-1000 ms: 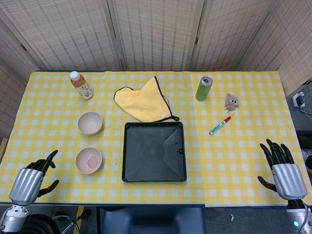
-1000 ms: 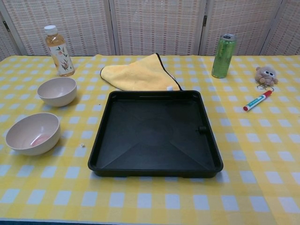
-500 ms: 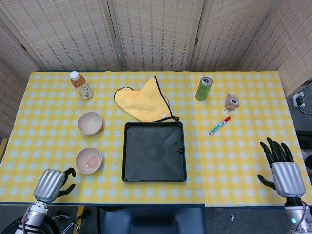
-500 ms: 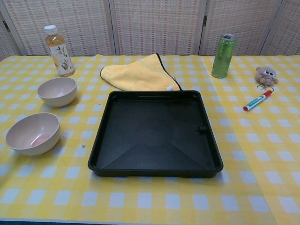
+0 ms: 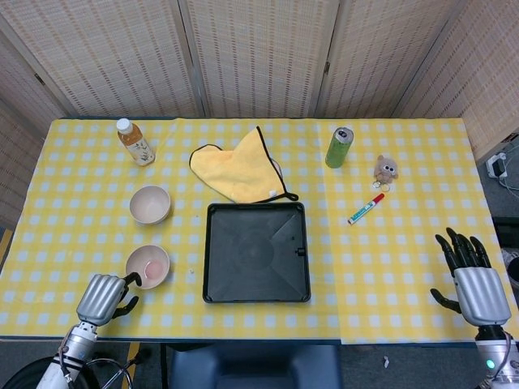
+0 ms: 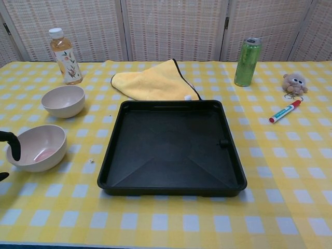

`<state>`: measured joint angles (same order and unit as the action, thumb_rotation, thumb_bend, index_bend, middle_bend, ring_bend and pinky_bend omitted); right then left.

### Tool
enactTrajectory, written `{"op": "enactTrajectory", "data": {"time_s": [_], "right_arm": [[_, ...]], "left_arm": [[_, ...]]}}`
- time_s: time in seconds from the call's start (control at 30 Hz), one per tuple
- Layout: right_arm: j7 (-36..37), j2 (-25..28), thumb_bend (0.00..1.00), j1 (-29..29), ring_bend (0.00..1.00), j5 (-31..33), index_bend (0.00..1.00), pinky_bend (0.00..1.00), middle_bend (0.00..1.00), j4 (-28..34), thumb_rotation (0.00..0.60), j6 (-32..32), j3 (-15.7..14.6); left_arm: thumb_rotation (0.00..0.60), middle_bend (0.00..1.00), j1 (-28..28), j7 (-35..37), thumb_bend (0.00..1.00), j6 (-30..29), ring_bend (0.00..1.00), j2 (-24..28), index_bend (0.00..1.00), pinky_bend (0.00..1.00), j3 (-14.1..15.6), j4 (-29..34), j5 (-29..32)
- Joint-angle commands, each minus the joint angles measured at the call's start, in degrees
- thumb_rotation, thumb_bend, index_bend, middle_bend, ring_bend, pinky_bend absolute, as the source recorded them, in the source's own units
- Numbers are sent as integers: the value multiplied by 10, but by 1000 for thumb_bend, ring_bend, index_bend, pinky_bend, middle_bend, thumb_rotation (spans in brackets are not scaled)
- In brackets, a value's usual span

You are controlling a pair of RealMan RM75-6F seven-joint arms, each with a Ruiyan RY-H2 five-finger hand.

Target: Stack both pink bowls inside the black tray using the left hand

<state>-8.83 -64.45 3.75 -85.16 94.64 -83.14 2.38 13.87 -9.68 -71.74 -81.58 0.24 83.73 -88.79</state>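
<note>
From the head view, my left hand (image 5: 104,297) sits at the near left edge of the yellow-and-white checked tabletop (image 5: 389,267), just beside the nearer round pink bowl (image 5: 147,266). Its dark fingers (image 5: 130,281) are curled in toward that bowl's near rim; in the chest view a dark fingertip (image 6: 12,142) shows right at the rim, but I cannot tell whether it touches. Nothing is held in that hand.

The nearer bowl stands upright on the cloth, left of the square black plastic tray (image 5: 256,252), with a pinkish patch at its bottom. The farther round pink bowl (image 5: 150,204) stands upright too, behind the first and well apart from it, also left of the tray. Both bowls are outside the tray, whose floor is bare.

My right hand (image 5: 470,279) hangs at the near right edge of the tabletop, dark fingers spread wide and pointing away from me, holding nothing, well apart from everything else.

Along the far side I see a clear bottle of amber tea with a white cap (image 5: 135,142), a rumpled yellow cloth with dark edging (image 5: 239,170) just behind the tray, a tall green drink can (image 5: 339,147), a small brown plush toy (image 5: 384,170), and a red-and-white marker pen (image 5: 366,208) lying right of the tray.
</note>
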Motion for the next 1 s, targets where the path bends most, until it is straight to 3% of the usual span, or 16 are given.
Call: {"op": "enactTrajectory", "data": {"time_s": [0.03, 0.23, 0.47, 0.73, 1.0], "right_arm": [[-1, 0, 214, 1, 0, 2, 0, 0, 0, -1, 600, 4, 0], [-4, 2, 214, 4, 0, 7, 0, 0, 0, 2, 600, 12, -1], [-4, 3, 214, 4, 0, 14, 0, 0, 0, 1, 600, 15, 1], [-5, 4, 214, 8, 0, 22, 0, 0, 0, 1, 600, 22, 3], [-2, 5, 214, 9, 0, 24, 0, 0, 0, 0, 600, 24, 3]], "left_arm": [[600, 1000, 4, 2, 377, 3, 1000, -10, 491, 1000, -2, -6, 5], [600, 1000, 12, -13, 377, -2, 1000, -47, 477, 1000, -13, -45, 11], [600, 1000, 23, 18, 377, 20, 1000, -62, 480, 1000, -14, -76, 28], [600, 1000, 33, 57, 443, 21, 1000, -80, 606, 1000, -8, -104, 16], [600, 1000, 37, 68, 469, 4, 1000, -85, 614, 1000, -5, -109, 4]]}}
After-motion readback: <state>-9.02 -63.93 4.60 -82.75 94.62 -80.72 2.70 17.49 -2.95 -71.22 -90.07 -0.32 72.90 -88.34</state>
